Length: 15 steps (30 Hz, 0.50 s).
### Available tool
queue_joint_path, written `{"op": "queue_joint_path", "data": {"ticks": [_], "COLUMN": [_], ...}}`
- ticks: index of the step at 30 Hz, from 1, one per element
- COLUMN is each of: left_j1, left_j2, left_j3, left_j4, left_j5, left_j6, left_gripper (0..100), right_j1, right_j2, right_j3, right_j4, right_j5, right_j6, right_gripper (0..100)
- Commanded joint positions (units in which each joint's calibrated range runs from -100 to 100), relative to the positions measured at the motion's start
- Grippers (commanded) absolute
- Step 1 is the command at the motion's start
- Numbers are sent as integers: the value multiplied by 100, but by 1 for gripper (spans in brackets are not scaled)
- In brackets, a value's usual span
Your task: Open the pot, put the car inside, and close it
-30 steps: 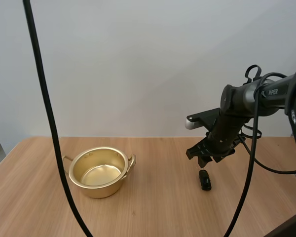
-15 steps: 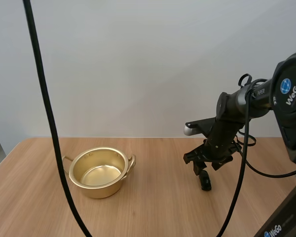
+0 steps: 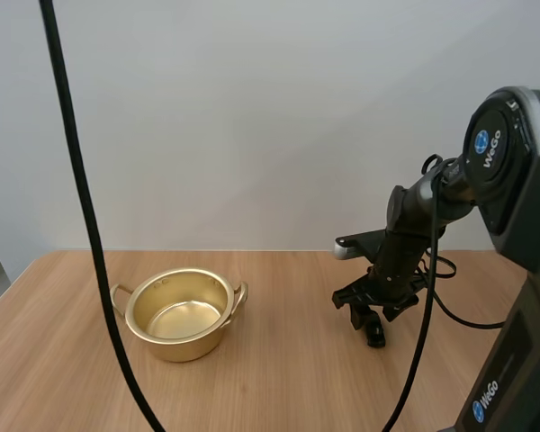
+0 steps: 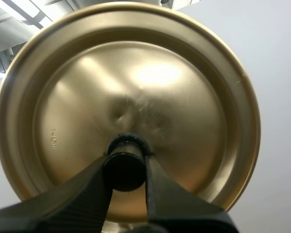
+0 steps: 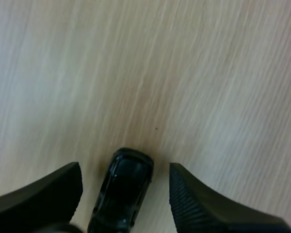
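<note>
Since one second ago the right hand (image 5: 125, 169) has come down over the car (image 5: 122, 194). Before, it hung above the car with a gap; now, in the high view, it reaches down at the two sides of the car, close to the counter (image 3: 279, 378). The right arm also sits lower and a little more toward the pot (image 3: 180, 313).

The two fingers (image 5: 46, 191) of this hand stand wide apart, with the ribbed inner faces turned to each other, and they grip nothing. The car lies between them and touches neither one; a strip of bare wood is visible on each side of it.

The left hand (image 4: 126, 167) is closed on the black knob (image 4: 125, 171) of the golden lid (image 4: 136, 82), one finger on each side, so the lid is held by it and is off the pot.

The pot stands upright on the left part of the counter, open, with its two handles out to the sides. Inside is only bare shiny metal, nothing lies in it.

The car is small and black and rests on the counter well apart from the pot, to its right. Its long axis runs along the length of the fingers; in the high view this goes from far to near, the near end slightly to the right. Which end is the front I cannot tell. Car and pot have kept the same places as before
</note>
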Motion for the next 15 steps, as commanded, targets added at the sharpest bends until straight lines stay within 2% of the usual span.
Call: {"op": "queue_joint_path", "data": {"ticks": [1,4,6,7,9,10,11,15], "left_j1": [0,0,0,0,0,0,0,0], "left_j2": [5,5,5,5,5,5,5,5], "left_j3": [-8,-8,-8,-8,-8,-8,-8,-8], "left_j4": [3,3,3,3,3,3,3,3], "left_j5": [-11,-31,-31,-31,-31,-31,-31,-48], "left_j6": [3,0,0,0,0,0,0,0], "left_gripper": [0,0,0,0,0,0,0,0], "right_j1": [-1,-1,-1,-1,-1,-1,-1,-1], "right_j2": [90,157,172,172,172,172,172,172], "right_j3": [1,1,1,1,1,1,1,1], "right_j4": [-21,-41,-41,-41,-67,-85,-96,-126], "right_j5": [-35,-69,-69,-110,-111,-111,-125,-165], "right_j6": [2,2,2,2,2,2,-20,-111], "right_gripper": [86,80,66,56,29,8,0,0]}}
